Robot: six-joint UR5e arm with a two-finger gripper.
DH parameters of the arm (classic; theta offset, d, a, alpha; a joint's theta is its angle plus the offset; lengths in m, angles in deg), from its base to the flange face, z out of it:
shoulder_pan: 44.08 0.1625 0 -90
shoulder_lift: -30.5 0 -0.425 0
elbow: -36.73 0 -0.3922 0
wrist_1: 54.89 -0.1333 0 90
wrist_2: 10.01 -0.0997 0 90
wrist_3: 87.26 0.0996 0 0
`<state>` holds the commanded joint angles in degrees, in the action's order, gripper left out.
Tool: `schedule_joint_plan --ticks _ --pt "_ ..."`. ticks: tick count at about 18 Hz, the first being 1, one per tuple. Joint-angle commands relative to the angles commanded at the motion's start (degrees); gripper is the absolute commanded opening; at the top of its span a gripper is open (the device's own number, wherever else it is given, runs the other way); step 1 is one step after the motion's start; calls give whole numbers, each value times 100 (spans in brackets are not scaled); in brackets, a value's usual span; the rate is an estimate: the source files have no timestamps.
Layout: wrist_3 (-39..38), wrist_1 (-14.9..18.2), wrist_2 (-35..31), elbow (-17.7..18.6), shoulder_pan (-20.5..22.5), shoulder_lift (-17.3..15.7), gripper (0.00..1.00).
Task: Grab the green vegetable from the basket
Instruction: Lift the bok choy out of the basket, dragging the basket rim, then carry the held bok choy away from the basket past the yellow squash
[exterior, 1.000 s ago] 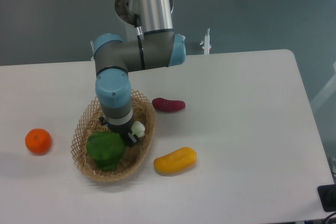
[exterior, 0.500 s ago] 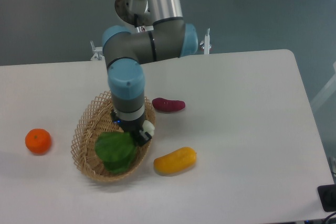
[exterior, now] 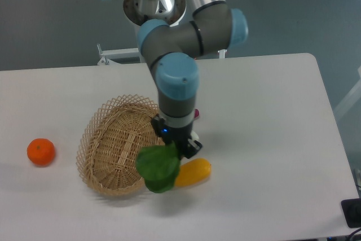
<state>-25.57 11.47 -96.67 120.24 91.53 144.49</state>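
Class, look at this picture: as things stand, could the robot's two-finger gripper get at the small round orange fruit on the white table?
Probably not straight away. The gripper is shut on the leafy green vegetable, so it has no free grasp. The round orange fruit itself lies uncovered, left of the tan wicker basket, with nothing on it.

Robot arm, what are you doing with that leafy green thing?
The gripper is shut on the green vegetable and holds it in the air, over the right edge of the basket. Nothing else shows in the basket. The leaves cover part of a yellow vegetable on the table. An orange sits to the left of the basket.
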Motion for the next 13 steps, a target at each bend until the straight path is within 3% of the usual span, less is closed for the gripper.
schedule_joint_plan --ticks 3,8,13 --pt "412 -8 -18 -159 219 79 48" --pt "1089 -26 17 -186 720 88 47" --pt "1669 -105 -9 -194 1142 308 47"
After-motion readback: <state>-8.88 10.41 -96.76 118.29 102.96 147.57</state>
